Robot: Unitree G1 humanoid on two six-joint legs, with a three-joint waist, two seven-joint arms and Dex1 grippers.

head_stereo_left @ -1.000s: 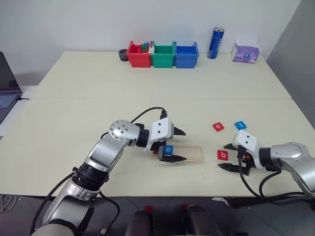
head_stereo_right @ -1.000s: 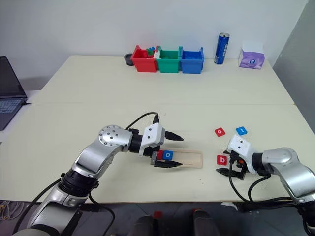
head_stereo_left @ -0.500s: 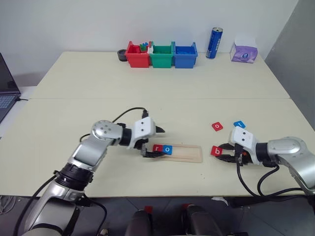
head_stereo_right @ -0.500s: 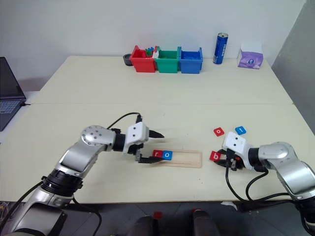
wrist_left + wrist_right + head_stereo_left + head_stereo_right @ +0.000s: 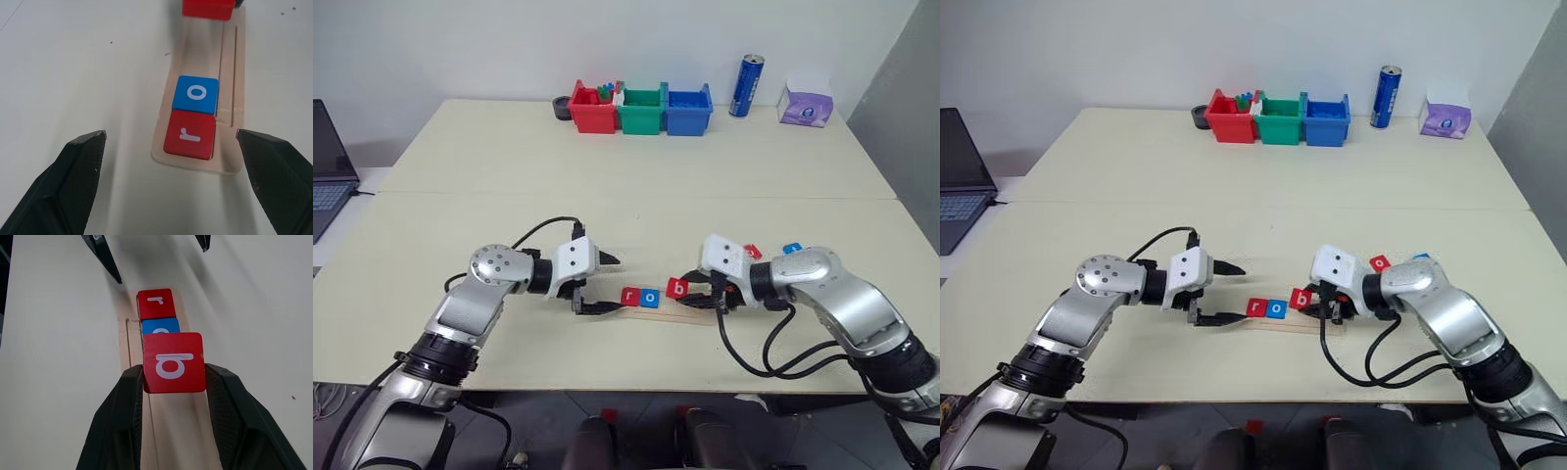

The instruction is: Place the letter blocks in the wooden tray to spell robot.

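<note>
The wooden tray (image 5: 697,310) lies near the table's front edge. A red "r" block (image 5: 628,296) and a blue "o" block (image 5: 649,297) sit side by side at its left end. My right gripper (image 5: 173,369) is shut on a red "b" block (image 5: 677,288), held just over the tray right beside the "o"; whether it touches the wood I cannot tell. My left gripper (image 5: 610,284) stands open and holds nothing, just off the tray's left end, its spread fingers (image 5: 73,181) just short of the "r" (image 5: 190,134). A red block (image 5: 753,252) and a blue block (image 5: 792,249) lie loose behind my right arm.
Red (image 5: 590,108), green (image 5: 641,108) and blue (image 5: 688,108) bins stand in a row at the table's far edge, with a blue can (image 5: 744,85) and a purple tissue box (image 5: 805,106) to their right. A laptop (image 5: 331,186) sits at the far left.
My right gripper shut on the red "b" block, lifted it and carried it left to the tray beside the "o". My left gripper drew back left off the tray, still open.
</note>
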